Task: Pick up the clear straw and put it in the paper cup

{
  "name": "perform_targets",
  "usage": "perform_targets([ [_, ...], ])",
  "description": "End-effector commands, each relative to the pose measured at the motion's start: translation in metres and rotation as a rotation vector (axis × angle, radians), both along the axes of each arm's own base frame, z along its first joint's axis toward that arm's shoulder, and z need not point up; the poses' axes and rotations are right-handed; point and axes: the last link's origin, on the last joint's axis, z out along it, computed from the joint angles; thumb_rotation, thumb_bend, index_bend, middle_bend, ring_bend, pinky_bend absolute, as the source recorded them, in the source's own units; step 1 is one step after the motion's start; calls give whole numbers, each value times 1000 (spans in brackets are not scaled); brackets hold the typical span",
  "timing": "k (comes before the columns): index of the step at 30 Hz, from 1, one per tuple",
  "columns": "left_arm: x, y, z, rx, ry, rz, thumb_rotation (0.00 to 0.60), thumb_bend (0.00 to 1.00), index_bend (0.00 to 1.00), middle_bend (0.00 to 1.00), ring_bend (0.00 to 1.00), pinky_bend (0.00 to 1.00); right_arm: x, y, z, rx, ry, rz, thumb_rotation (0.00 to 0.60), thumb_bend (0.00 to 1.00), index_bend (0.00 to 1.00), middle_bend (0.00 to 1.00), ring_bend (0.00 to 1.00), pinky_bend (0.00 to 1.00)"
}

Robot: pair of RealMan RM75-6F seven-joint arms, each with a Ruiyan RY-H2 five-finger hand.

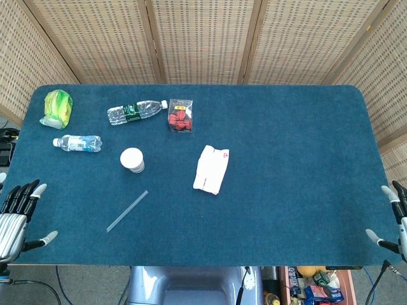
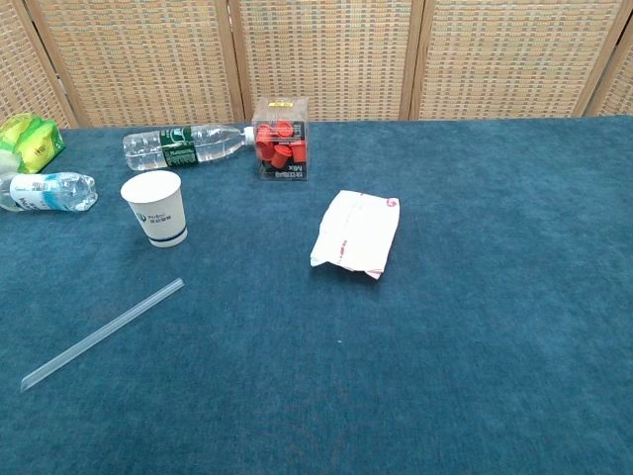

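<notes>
The clear straw (image 1: 127,211) (image 2: 102,333) lies flat and slanted on the blue table, near the front left. The white paper cup (image 1: 132,159) (image 2: 155,208) stands upright a short way behind the straw's far end, its mouth open and nothing in it. My left hand (image 1: 17,216) hovers at the table's front left edge, fingers spread, holding nothing, well left of the straw. My right hand (image 1: 394,219) sits at the front right edge, fingers apart and empty, far from both objects. The chest view shows neither hand.
A green-labelled water bottle (image 1: 135,112) (image 2: 186,145) and a smaller bottle (image 1: 77,143) (image 2: 46,191) lie on their sides at the back left, near a yellow-green packet (image 1: 56,108). A clear box of red pieces (image 1: 180,115) (image 2: 280,150) and a white pouch (image 1: 212,169) (image 2: 356,233) sit mid-table.
</notes>
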Motion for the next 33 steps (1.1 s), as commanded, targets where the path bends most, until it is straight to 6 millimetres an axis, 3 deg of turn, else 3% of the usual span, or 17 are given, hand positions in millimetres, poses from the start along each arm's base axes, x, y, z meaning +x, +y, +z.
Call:
perform_targets([
  [1, 0, 0, 0, -2, 0, 1, 600, 0, 0, 0, 0, 0, 0, 0, 0, 0, 1, 0, 600, 0, 0, 0, 0, 0],
  [9, -3, 8, -4, -49, -41, -24, 600, 4, 0, 0, 0, 0, 1, -1, -1, 5, 2, 5, 600, 0, 0, 0, 0, 0],
  [10, -3, 12, -5, -65, -54, -34, 600, 39, 0, 0, 0, 0, 2, -1, -1, 5, 3, 6, 600, 0, 0, 0, 0, 0],
  [11, -3, 16, -6, -79, -69, -42, 600, 98, 0, 0, 0, 0, 2, -1, -1, 6, 4, 6, 600, 0, 0, 0, 0, 0],
  [13, -3, 30, -12, -123, -120, -56, 600, 391, 0, 0, 0, 0, 2, -2, -2, 7, 5, 2, 600, 0, 0, 0, 0, 0],
  [15, -3, 46, -19, -180, -189, -70, 600, 612, 0, 0, 0, 0, 0, -3, -2, 8, 4, -6, 600, 0, 0, 0, 0, 0],
  [18, -4, 73, -33, -270, -253, -78, 600, 796, 0, 0, 0, 0, -1, -4, -2, 13, 5, -13, 600, 0, 0, 0, 0, 0],
  [22, -1, 93, -47, -360, -319, -63, 600, 850, 0, 0, 0, 0, -1, -5, -3, 18, 7, -13, 600, 0, 0, 0, 0, 0],
  [24, 9, 112, -66, -452, -354, -58, 600, 855, 0, 0, 0, 0, -1, -7, -6, 28, 12, -18, 600, 0, 0, 0, 0, 0],
  [33, 44, 138, -119, -632, -432, -78, 600, 857, 0, 0, 0, 0, -4, -11, -8, 37, 20, -41, 600, 0, 0, 0, 0, 0],
])
